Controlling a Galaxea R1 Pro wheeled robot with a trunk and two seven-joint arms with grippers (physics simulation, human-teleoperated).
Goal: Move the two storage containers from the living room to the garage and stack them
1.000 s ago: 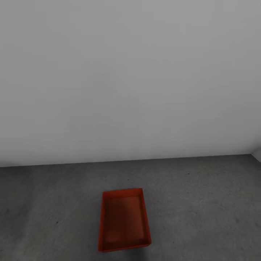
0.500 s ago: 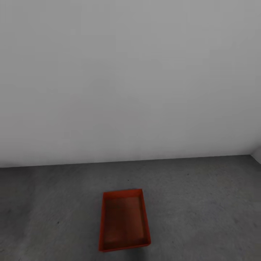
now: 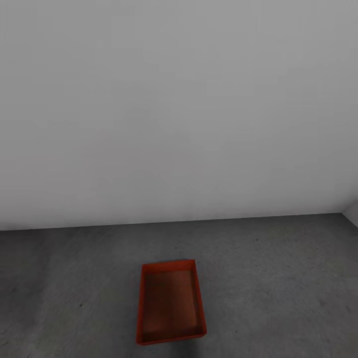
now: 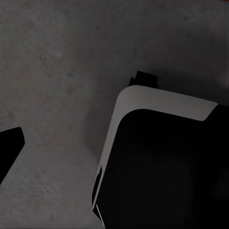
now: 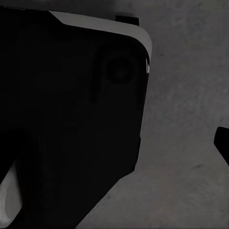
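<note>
One orange-red storage container [image 3: 171,302] sits open side up on the dark grey floor [image 3: 278,278], near the plain white wall [image 3: 179,109]. It looks put there as the bottom tub, ready for the other one on top. Both grippers look open

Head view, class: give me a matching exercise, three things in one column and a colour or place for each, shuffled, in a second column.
Things:
1. storage container
2. floor
3. wall

Descriptions:
A. plain pale grey, rising behind the floor
B. orange-red, open side up, low in the picture
C. dark grey and speckled

Pairs: 1-B, 2-C, 3-A
</note>
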